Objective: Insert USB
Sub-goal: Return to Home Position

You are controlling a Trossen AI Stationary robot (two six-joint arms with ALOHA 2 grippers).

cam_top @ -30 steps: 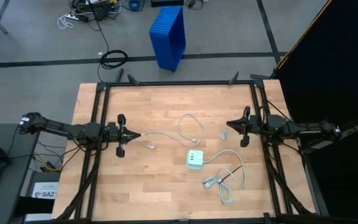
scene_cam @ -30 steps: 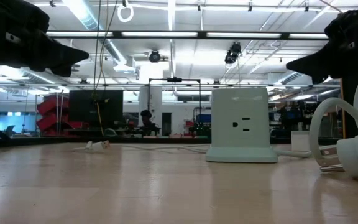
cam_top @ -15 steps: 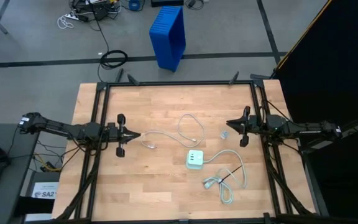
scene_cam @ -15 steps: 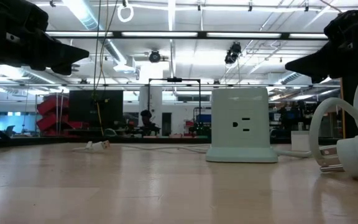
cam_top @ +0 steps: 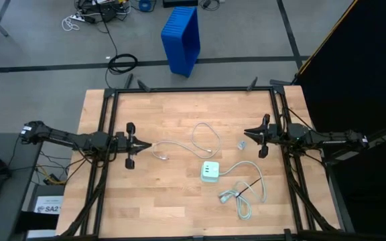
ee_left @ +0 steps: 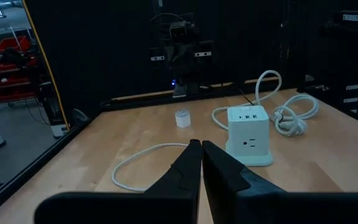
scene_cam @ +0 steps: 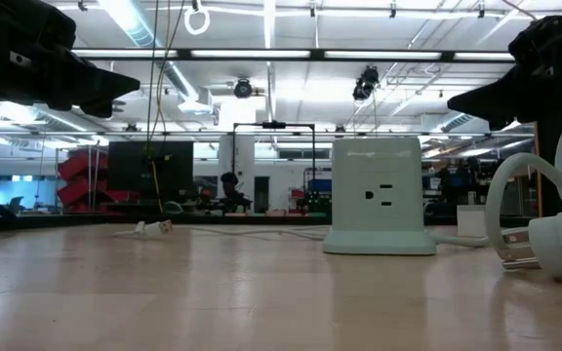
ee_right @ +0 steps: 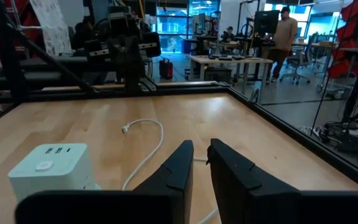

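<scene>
my left tool (cam_top: 147, 145) closed and empty, my right tool (cam_top: 246, 133) parted by a narrow gap, thin white usb cable (cam_top: 194, 134) loose on the wooden surface (cam_top: 173, 194) between them

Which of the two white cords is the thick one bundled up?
The thick cord beside the charger block, with the grey plug; the thin cable lies loosely looped.

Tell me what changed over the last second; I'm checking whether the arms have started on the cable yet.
Nothing visibly changed. Both arms hover where they were, the left claw shut, and the USB, charger block and bundled cord lie untouched on the table.
</scene>
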